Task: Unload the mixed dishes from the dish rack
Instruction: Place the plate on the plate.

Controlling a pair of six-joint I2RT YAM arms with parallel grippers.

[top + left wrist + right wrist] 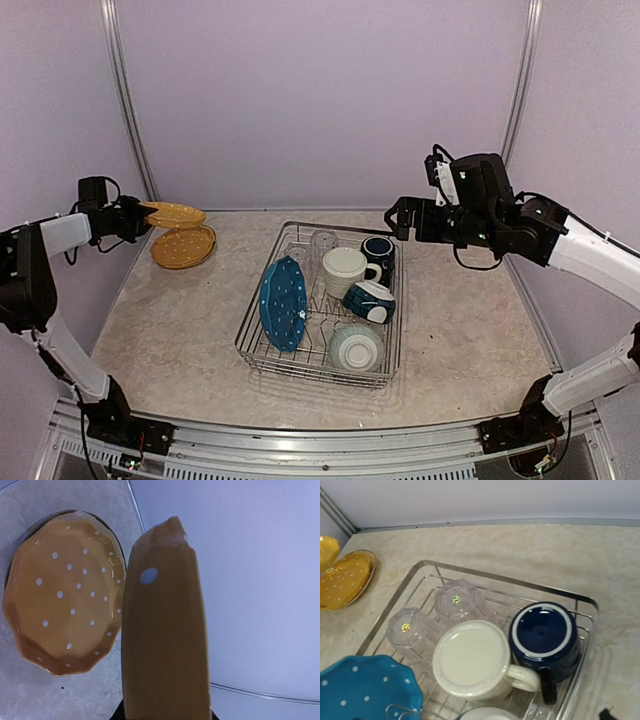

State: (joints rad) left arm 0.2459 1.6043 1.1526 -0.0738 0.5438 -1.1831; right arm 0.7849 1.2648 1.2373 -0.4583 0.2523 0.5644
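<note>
Pinching a yellow plate [176, 213] by its rim, the left claw [143, 216] holds it just above a second plate [184, 248] on the table [170, 320] — well left of the rack [252, 335]. The right claw [398, 218] hangs spread near the rack's far right corner — its wrist view shows two glasses [457, 600] plainly, faint from above.

My table [180, 320] is pale and sandy, with soft brown swirls like stone. It is flat and wide. Behind it stands the far wall [320, 100], which is light purple. The left wall [50, 100] and the right wall [590, 110] are the same purple. I see 2 shiny poles in the far corners, the left pole [128, 100] and the right pole [522, 80]. A gray metal rail [320, 450] runs along the near edge. A thin silver strip [520, 522] sits where the far wall meets the table.
</note>
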